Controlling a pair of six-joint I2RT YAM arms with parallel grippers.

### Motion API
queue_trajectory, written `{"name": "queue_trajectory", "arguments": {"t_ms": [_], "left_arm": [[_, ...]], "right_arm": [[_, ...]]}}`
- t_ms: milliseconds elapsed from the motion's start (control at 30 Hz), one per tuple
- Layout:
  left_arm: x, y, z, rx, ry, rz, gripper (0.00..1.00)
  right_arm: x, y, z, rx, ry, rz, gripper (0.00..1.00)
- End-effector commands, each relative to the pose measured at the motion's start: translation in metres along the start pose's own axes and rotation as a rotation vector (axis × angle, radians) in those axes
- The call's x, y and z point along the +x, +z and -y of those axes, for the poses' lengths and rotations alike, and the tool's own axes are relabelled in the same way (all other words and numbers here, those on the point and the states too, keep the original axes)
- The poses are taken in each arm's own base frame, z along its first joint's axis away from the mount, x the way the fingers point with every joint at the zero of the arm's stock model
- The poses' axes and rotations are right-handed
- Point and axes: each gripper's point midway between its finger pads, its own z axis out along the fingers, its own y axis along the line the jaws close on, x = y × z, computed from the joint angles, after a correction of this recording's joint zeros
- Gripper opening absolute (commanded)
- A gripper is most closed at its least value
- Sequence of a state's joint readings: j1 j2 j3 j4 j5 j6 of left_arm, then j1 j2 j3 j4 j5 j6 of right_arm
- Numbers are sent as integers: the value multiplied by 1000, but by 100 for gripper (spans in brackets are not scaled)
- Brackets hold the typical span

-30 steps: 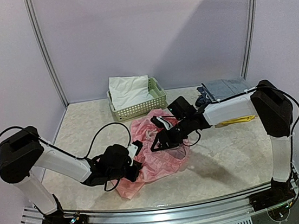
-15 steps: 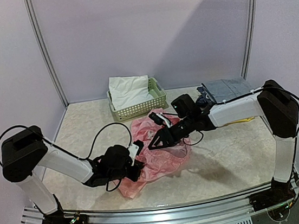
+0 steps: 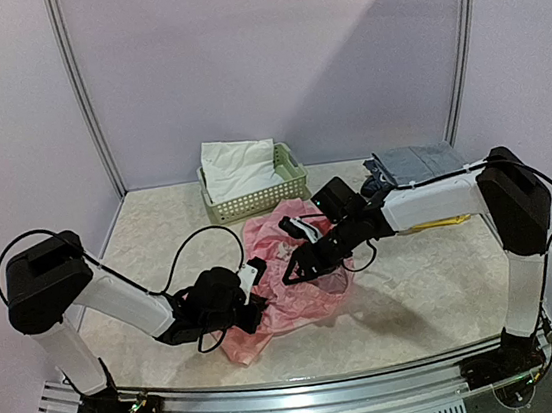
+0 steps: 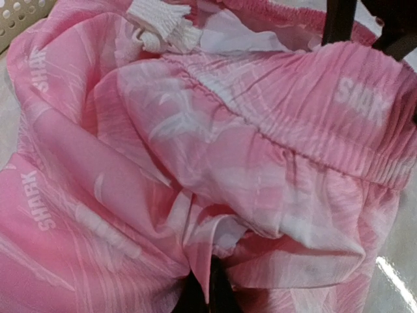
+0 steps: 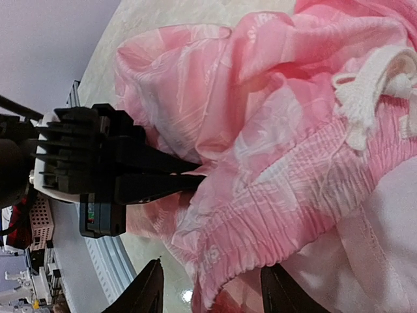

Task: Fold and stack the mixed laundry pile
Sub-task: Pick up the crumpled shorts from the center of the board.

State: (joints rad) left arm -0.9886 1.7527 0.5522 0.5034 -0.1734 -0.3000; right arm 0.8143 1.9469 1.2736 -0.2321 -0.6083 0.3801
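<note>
The table (image 3: 436,277) under me is the biggest thing here: one flat, glossy top with a pale marbled pattern.

On it, between my two arms, lies the one pink piece (image 3: 298,304), at the middle of the table and in front of the basket. It is thin, crumpled cloth with whitish streaks, bunched into soft folds. Its waistband (image 4: 326,124) is ribbed and gathered, and SHARK reads clearly on the cloth in two places in my left wrist view. One white, woven drawstring (image 5: 374,85) lies knotted in a loop on the cloth beside the waistband.

The one white piece (image 3: 236,166) is a soft, creased heap that sits in the basket (image 3: 256,204) and rises above its rim. The basket is a single pale green plastic box with lattice walls, at the back of the table. At the back right lies one pile of folded clothes (image 3: 417,162), dark blue-grey with yellow showing beneath.

My left gripper (image 5: 195,179) is black and ridged, with its fingers pressed together on a fold of the pink piece, low on the near side. My right gripper (image 5: 214,268) stands about half apart over the waistband, with its edge lying between the two fingers and not clamped.
</note>
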Motion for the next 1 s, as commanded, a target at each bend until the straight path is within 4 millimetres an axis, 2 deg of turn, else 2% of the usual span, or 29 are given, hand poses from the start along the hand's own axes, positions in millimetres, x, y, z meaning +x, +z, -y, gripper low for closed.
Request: {"name": "queue_trajectory", "arguments": {"t_ms": [0,167,333,567,633,733,767,900,967], "left_arm": [[77,1,-12,-45,55,-256,0],[81,2,-13,-46,54,-266,0],[82,1,-14,-53,53,-265,0],[86,3,-15,-58,55,-269,0],[87,3,-15,-60,55,-267,0],[86,2,-15,-64,55,-264,0],[85,1,-16,-66,54,-260,0],[81,-3,-16,-64,46,-243,0],[77,-7,-16,-67,41,-229,0]], "right_arm": [[-2,0,26,101,56,-6,53],[-12,2,25,25,105,16,58],[-15,9,24,-44,144,-12,60],[-26,10,16,-131,157,-24,54],[-28,11,16,-140,159,-25,46],[-26,14,16,-150,161,-39,20],[-25,14,16,-149,162,-43,15],[-23,7,16,-118,144,-48,1],[-24,1,15,-95,130,-41,0]]}}
